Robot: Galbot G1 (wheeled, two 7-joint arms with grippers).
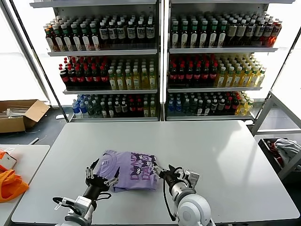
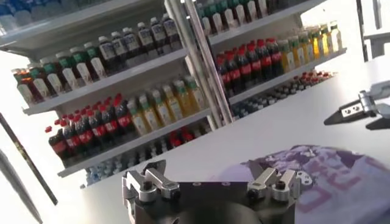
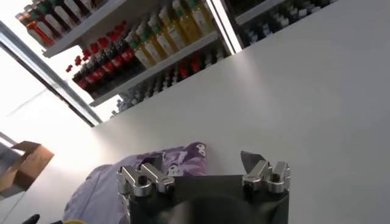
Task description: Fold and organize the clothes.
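Head view: the folded lavender T-shirt (image 1: pixel 129 170) lies on the white bench (image 1: pixel 225 160) in the lower centre of the frame, graphic up. The left tool (image 1: pixel 99 177) sits at the shirt's lower-left edge, fingers spread wide, holding nothing. The right tool (image 1: pixel 165 172) sits at its right edge, also spread and empty.

Left wrist view: the left tool (image 2: pixel 210 176) gapes, with the T-shirt (image 2: pixel 341 182) at lower right.

Right wrist view: the right tool (image 3: pixel 204 167) gapes, with the T-shirt (image 3: pixel 109 189) at lower left.

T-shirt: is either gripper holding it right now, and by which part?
Nothing is held. The folded lavender T-shirt lies on the table; left gripper and right gripper stand open at its near corners.
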